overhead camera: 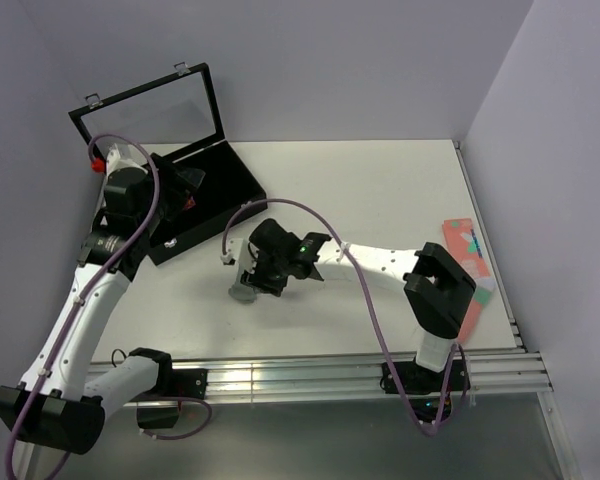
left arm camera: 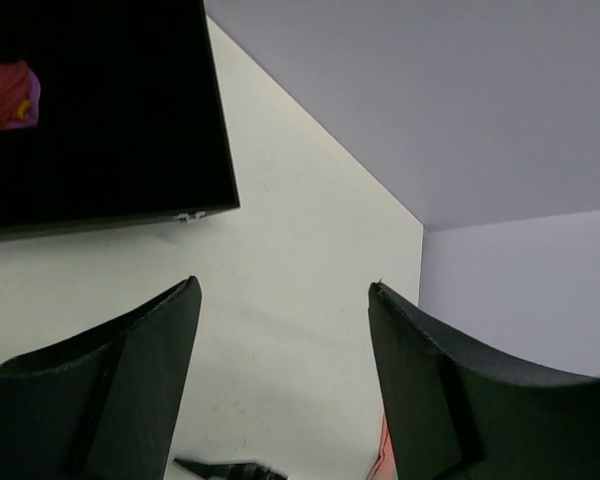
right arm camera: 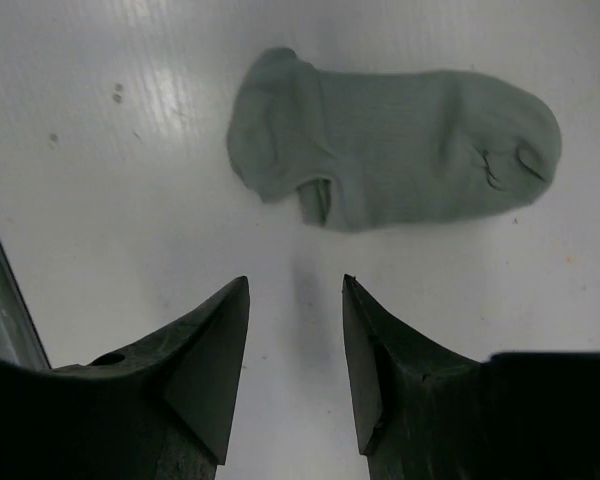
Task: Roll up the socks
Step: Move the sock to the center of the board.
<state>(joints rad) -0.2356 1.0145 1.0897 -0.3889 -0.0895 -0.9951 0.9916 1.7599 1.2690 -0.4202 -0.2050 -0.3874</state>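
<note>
The short grey sock lies flat on the white table, just ahead of my right gripper. That gripper is open with a narrow gap, and only bare table shows between its fingers. From above, the right gripper hovers over the grey sock near the table's front middle. A bit of the magenta-red sock shows inside the black box. My left gripper is wide open and empty, and in the top view the left gripper sits over the box.
The black box stands at the back left with its clear lid raised. A salmon-pink sock with teal and white patches lies at the right edge, partly under the right arm. Walls close in the back and right sides.
</note>
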